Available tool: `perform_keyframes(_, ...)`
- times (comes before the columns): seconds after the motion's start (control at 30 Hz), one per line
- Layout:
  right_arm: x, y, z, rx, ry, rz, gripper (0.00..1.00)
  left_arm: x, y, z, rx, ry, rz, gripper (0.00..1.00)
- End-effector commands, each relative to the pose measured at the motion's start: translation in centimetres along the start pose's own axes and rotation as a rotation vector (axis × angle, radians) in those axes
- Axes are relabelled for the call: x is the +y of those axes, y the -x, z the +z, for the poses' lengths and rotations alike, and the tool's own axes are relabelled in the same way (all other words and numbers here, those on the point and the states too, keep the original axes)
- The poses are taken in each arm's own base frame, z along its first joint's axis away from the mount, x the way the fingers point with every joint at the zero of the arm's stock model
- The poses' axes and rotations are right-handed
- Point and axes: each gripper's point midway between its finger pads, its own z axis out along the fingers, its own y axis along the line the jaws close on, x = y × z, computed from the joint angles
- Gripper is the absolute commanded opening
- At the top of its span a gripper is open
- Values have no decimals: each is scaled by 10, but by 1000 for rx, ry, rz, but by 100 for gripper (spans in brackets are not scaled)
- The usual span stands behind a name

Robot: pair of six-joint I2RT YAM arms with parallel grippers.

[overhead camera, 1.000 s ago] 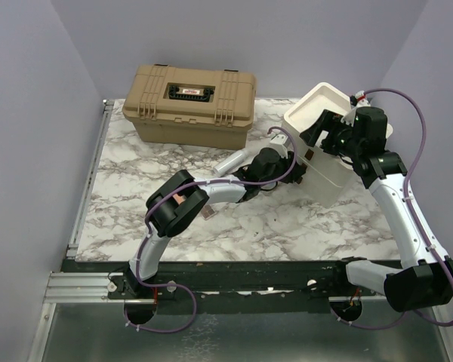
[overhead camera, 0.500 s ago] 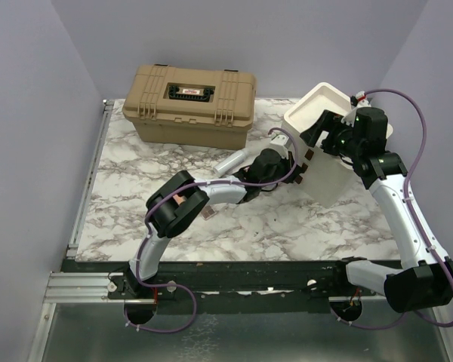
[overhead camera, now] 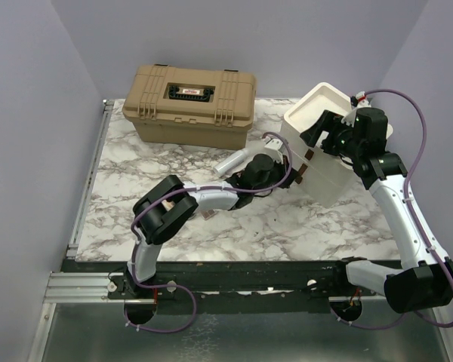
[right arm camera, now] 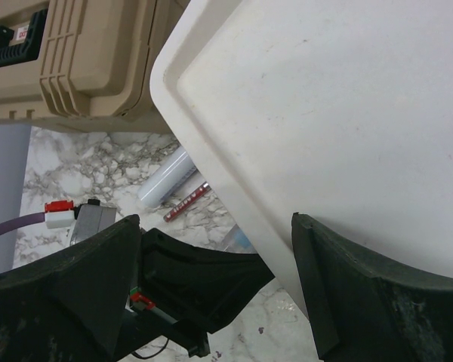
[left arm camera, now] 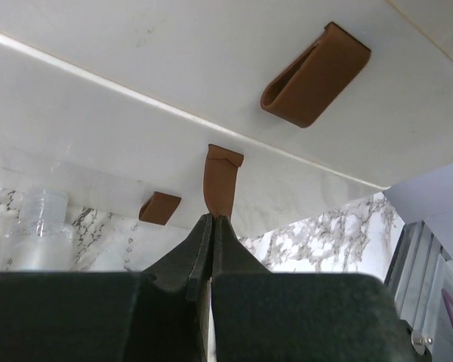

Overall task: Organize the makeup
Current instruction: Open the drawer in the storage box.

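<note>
The white drawer box [overhead camera: 325, 109] stands tilted at the back right. My left gripper [overhead camera: 296, 172] is shut on a brown pull tab [left arm camera: 222, 179] on the box front [left arm camera: 136, 98]; its fingertips [left arm camera: 211, 217] pinch the tab's lower end. My right gripper [overhead camera: 322, 130] is open, with its jaws either side of the box's top rim [right arm camera: 211, 170]. A pale lavender tube [right arm camera: 168, 176] lies on the marble beside the box and also shows in the top view [overhead camera: 232, 161]. A slim red stick [right arm camera: 186, 202] and a light-blue piece [right arm camera: 238, 240] lie by it. No black brushes are in view.
The tan latched case [overhead camera: 189, 102] stands at the back left, near the tube. Two more brown tabs [left arm camera: 315, 74] [left arm camera: 159, 207] are on the box front. A clear bottle [left arm camera: 34, 234] lies on the marble under the box's edge. The table's metal rail [overhead camera: 90, 181] runs down the left side.
My left arm has moved only a little, and its gripper has closed on the tab. The right arm and box have hardly moved.
</note>
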Motion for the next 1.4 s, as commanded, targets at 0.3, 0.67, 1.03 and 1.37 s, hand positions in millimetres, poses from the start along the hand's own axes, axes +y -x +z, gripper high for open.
perform_keyframes(0.3, -18, -45, -3, 153, -71, 50, 87, -12, -11, -35, 35, -17, 0, 0)
perform_keyframes(0.67, -25, -33, -7, 124, -115, -15, 87, -13, -15, -61, 49, -17, -9, 0)
perform_keyframes(1.03, -32, -26, -9, 112, -152, -75, 89, -11, -7, -67, 40, 12, 20, 0)
perform_keyframes(1.37, -33, -13, -15, 84, -175, -121, 89, -8, -5, -82, 47, 42, 31, 0)
